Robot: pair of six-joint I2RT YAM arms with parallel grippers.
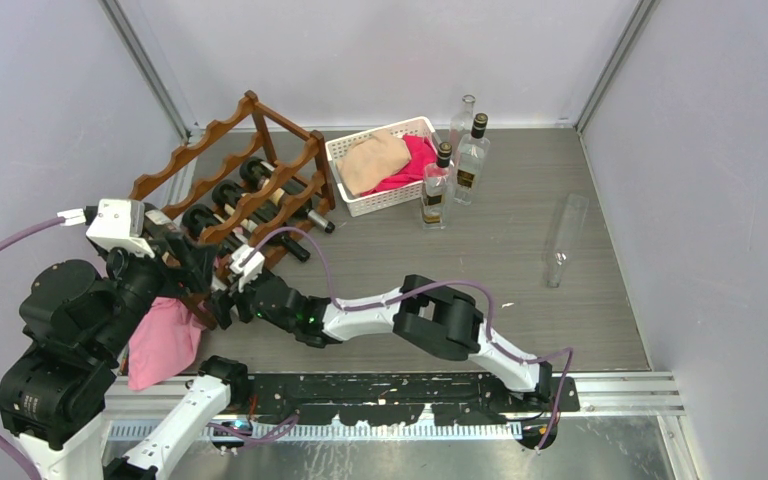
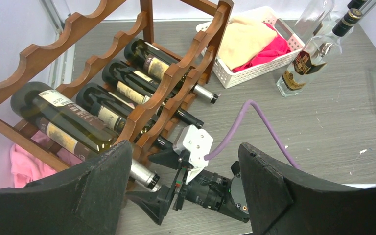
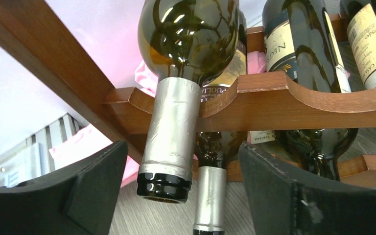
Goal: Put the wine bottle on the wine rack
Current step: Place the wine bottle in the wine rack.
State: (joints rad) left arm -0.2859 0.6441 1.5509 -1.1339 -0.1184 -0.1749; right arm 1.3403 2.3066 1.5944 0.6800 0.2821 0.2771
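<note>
The reddish-brown wine rack (image 1: 250, 150) stands at the back left with several dark bottles lying in it. One dark green wine bottle (image 3: 171, 132) with a silver foil neck rests on a scalloped rail (image 3: 274, 105) at the rack's near end. My right gripper (image 3: 181, 147) is open, its fingers (image 3: 93, 181) standing either side of that neck without touching it. From the left wrist view the same bottle (image 2: 54, 110) lies in the rack (image 2: 176, 73), its neck end beside the right gripper (image 2: 154, 181). My left gripper (image 2: 183, 149) hovers open and empty above.
A white basket (image 1: 352, 195) with tan and pink cloths sits right of the rack. Three clear bottles (image 1: 440, 185) stand beside it. A clear glass bottle (image 1: 565, 240) lies at the right. A pink cloth (image 1: 160, 345) lies by the rack's near end.
</note>
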